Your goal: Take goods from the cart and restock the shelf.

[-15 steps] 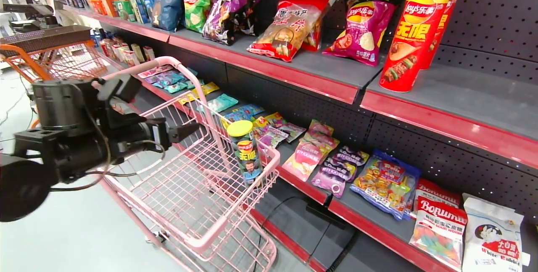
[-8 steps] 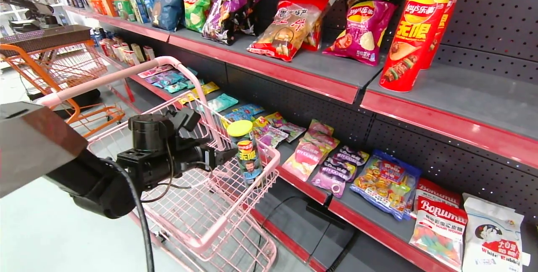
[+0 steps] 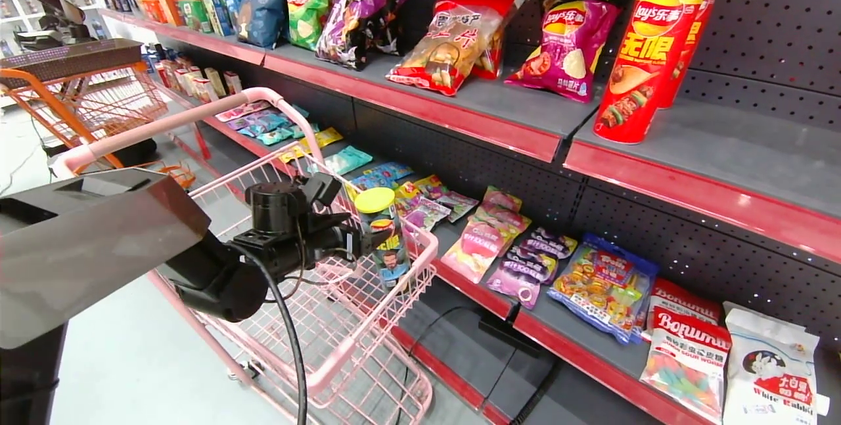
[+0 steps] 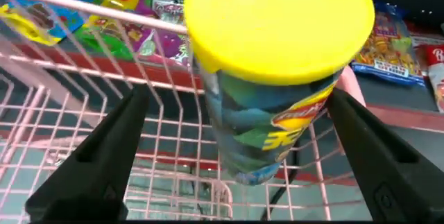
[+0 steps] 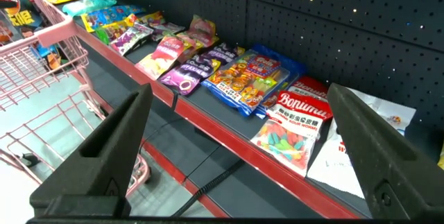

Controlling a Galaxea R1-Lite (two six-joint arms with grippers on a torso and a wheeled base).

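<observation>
A tall chip can (image 3: pixel 389 251) with a yellow lid stands upright in the front corner of the pink cart (image 3: pixel 430 249). My left gripper (image 3: pixel 376 240) is inside the cart at the can, open, with one finger on each side of it. In the left wrist view the can (image 4: pixel 277 57) sits between the two spread fingers (image 4: pixel 104 154) of that gripper (image 4: pixel 239 99), with a gap on the left side only. My right gripper (image 5: pixel 239 96) is open and holds nothing, hanging over the floor in front of the lower shelf (image 5: pixel 208 123).
Two red chip cans (image 3: pixel 647 50) stand on the upper shelf (image 3: pixel 723 142), with bare grey shelf to their right and chip bags (image 3: pixel 453 37) to their left. Candy bags (image 3: pixel 604 284) cover the lower shelf. An orange cart (image 3: pixel 85 93) stands behind the pink one.
My left arm has swung forward and to the right into the cart, bringing its open gripper down around the chip can. The can and cart have not moved.
</observation>
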